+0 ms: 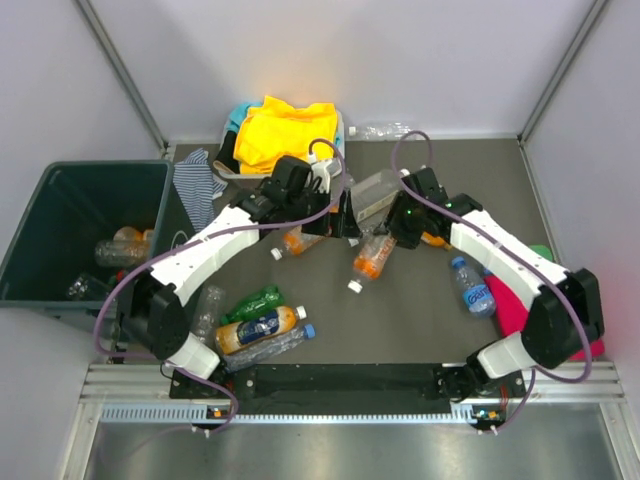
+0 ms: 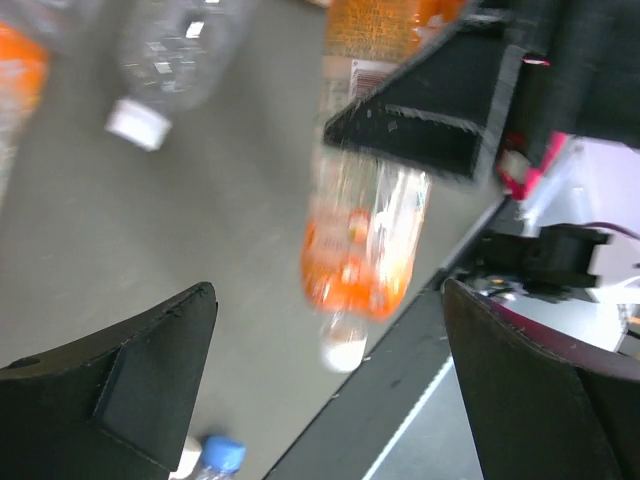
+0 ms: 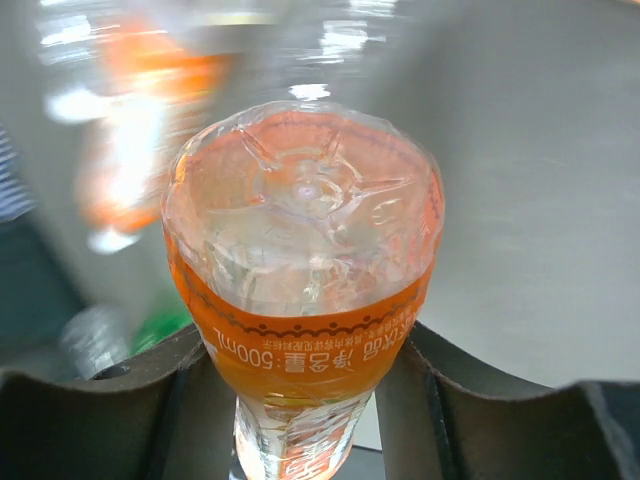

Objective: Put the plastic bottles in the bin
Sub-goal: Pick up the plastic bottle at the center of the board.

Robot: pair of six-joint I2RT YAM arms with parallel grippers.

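Bottle [image 1: 375,252] diagonal, cap [image 1: 354,287] pointing near-left.

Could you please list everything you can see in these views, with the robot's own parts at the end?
bin: one, dark green, left of the table.
binned bottles: at least two, clear and orange, inside the bin.
held bottle: one, orange, between the right claw's fingers, table centre.
loose bottles: about nine, clear, orange, green or blue-labelled, scattered on the table; four cluster near left.
tray: one, white, far edge, holding yellow cloth.
striped cloth: one, blue and white, beside the bin.
pink object: one, near right; unclear what.
table: one, dark grey.
left claw: open, empty.
right claw: closed on the held bottle.
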